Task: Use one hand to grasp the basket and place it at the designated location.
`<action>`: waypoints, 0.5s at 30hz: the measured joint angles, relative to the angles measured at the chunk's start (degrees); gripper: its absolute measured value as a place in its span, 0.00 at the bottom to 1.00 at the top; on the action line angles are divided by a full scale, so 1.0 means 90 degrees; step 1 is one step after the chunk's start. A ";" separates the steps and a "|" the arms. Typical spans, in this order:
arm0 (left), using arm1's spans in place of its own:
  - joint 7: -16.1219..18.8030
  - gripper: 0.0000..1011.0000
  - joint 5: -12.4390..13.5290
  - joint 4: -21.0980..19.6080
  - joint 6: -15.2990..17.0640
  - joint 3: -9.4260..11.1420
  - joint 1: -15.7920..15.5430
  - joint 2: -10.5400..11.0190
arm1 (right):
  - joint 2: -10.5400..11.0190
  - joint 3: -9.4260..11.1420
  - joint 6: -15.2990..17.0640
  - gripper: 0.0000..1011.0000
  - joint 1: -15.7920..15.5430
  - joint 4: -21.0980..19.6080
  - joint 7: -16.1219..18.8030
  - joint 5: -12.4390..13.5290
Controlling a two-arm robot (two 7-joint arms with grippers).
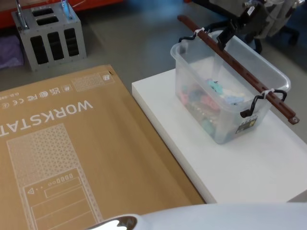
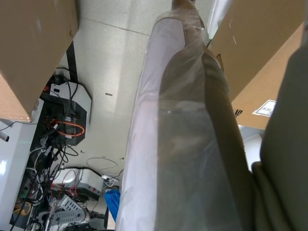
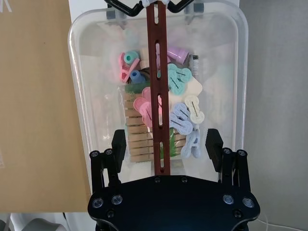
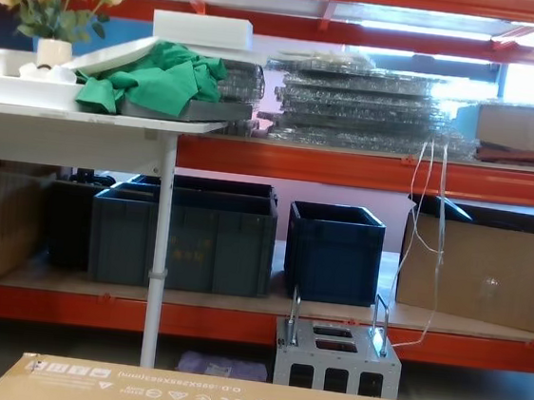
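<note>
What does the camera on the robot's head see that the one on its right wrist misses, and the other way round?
Head view alone: the metal rack on the floor and the WORKSTATION lettering on the cardboard box.

Right wrist view alone: straight down into the basket, where the clothes pegs show clearly, with the right hand's open fingers standing either side of the handle, apart from it.

Both: the basket, its red-brown handle, the right hand, the box and the white board under the basket.

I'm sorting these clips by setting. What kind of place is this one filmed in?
Probably a warehouse or storeroom used as a robot test area: orange steel shelving, dark blue crates and cardboard boxes on it.
</note>
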 joint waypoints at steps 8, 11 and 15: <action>0.0000 0.00 0.0000 0.0000 0.0000 0.0000 0.0000 0.0000 | -0.0009 0.0138 0.0014 0.99 -0.0037 -0.0025 0.0009 -0.0004; 0.0000 0.00 0.0000 0.0000 0.0000 0.0000 0.0000 0.0000 | -0.0014 0.0180 0.0016 0.99 -0.0061 -0.0032 0.0015 -0.0008; 0.0000 0.00 0.0000 0.0001 0.0000 0.0000 0.0000 0.0000 | 0.0002 0.0242 0.0022 0.99 -0.0100 -0.0056 0.0014 -0.0012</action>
